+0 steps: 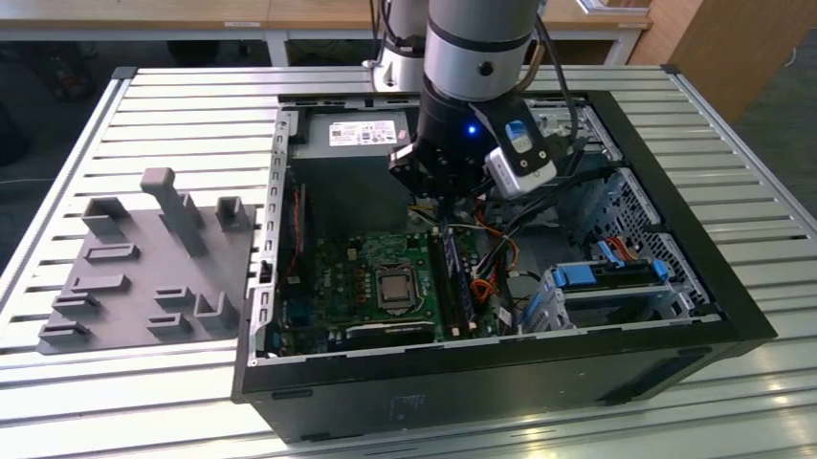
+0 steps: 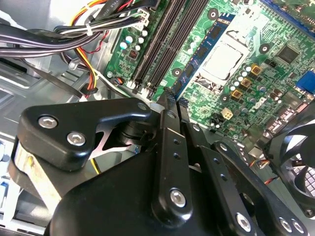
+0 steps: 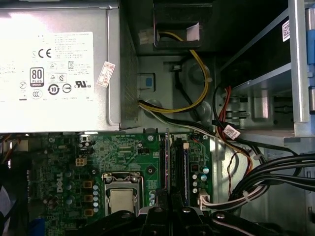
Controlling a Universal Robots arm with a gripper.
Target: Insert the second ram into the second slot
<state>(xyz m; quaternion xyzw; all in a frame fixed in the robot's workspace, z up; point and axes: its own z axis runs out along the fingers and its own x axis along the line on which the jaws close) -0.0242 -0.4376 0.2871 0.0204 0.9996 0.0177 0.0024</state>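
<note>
Slats of pale metal form the worktop (image 1: 179, 105), which carries an open black computer case (image 1: 511, 382) and, at the exterior view's left, a grey fixture tray (image 1: 141, 273). Behind it stand wooden desks (image 1: 153, 14).

In both wrist views the black links of the end effector (image 2: 168, 98) hide part of the motherboard (image 3: 123, 152). Its fingers (image 2: 167, 147) are pressed together; something thin sits between them. The second ram (image 3: 186, 167), a blue stick with dark chips, is held on edge above the slot row between the processor socket (image 3: 120, 199) and the cable bundle (image 3: 275, 172), between the fingertips. Which slot it is over is hard to make out.

Around it are the silver power supply (image 3: 54, 64), a fan (image 2: 300, 167) and a drive bay (image 1: 613, 287) with blue latches. The cables run close beside the slots.
</note>
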